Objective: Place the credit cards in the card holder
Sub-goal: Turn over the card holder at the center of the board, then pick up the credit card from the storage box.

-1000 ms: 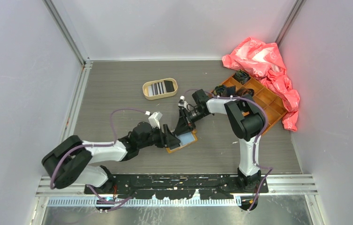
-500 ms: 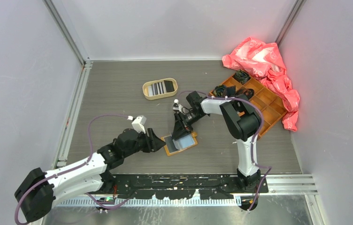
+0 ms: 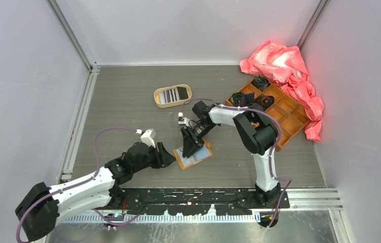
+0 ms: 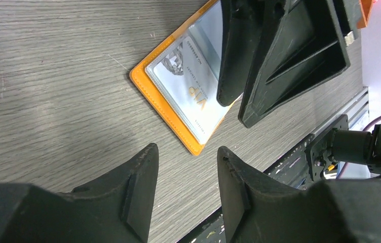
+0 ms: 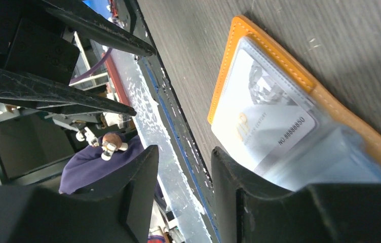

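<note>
Orange card holder [image 4: 183,96] beneath R tool [image 4: 235,109]

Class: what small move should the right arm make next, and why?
Probably lift the right gripper off the card holder: its jaws stand apart, the pale card sits in the pocket, and the striped card and black card wait in the tray.

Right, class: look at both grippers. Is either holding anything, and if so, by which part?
Nothing is held. The left gripper hangs open short of the card holder; the right gripper stands open over it.
</note>
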{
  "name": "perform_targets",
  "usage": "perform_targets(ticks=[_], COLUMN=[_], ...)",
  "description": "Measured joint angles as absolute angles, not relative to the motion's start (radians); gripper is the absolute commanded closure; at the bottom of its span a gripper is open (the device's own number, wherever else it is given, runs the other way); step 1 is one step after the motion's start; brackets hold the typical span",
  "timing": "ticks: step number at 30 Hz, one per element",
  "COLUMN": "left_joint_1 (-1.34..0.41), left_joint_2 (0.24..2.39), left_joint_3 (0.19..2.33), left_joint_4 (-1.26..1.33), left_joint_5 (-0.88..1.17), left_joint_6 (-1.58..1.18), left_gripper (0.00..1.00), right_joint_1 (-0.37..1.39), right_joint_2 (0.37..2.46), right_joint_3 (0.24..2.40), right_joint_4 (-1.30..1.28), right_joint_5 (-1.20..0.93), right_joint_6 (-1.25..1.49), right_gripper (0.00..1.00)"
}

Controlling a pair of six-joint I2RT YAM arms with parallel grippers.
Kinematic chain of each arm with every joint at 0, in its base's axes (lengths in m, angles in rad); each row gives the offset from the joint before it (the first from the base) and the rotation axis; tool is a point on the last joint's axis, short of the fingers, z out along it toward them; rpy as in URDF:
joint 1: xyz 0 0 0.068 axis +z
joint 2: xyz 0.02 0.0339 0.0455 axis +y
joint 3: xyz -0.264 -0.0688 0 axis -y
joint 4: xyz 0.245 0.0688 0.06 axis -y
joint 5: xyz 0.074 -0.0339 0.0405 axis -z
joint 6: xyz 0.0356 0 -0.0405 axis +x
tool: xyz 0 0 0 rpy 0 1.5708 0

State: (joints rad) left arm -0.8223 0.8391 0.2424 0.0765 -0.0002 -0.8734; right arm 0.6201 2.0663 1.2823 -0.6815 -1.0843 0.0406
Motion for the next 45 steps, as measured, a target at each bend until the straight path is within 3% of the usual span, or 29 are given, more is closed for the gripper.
perform_targets(ticks=[8, 17, 19, 22, 23, 28, 35, 45], left_joint_1=[-0.820, -0.704, -0.640, -0.508, -0.468, -0.306, -0.202, -0.175], left_joint_2=[0.903, 0.965, 0.973, 0.995, 1.005, 1.090, 1.280, 1.644], left_joint_3=[0.243, 0.311, 0.344, 0.419, 0.446, 0.608, 0.779, 1.168], left_joint_4=[0.112, 0.121, 0.122, 0.122, 0.122, 0.123, 0.147, -0.023], left_joint_5=[0.000, 0.078, 0.126, 0.234, 0.268, 0.427, 0.548, 0.479], left_joint_6=[-0.879, -0.820, -0.804, -0.798, -0.797, -0.797, -0.806, -0.655], left_gripper=[0.54, 0.25, 0.22, 0.16, 0.14, 0.06, 0.12, 0.25], right_joint_1=[0.595, 0.540, 0.532, 0.524, 0.524, 0.513, 0.485, 0.380], right_joint_2=[1.958, 1.631, 1.586, 1.513, 1.496, 1.496, 1.652, 1.703], right_joint_3=[1.306, 1.258, 1.246, 1.228, 1.228, 1.345, 1.613, 1.449], right_joint_4=[-0.789, -0.747, -0.722, -0.680, -0.671, -0.664, -0.642, -0.587], right_joint_5=[-0.930, -0.718, -0.678, -0.598, -0.577, -0.514, -0.574, -0.726], right_joint_6=[-0.120, -0.238, -0.250, -0.268, -0.273, -0.312, -0.222, -0.078], right_gripper=[0.70, 0.71, 0.65, 0.34, 0.29, 0.27, 0.27, 0.30])
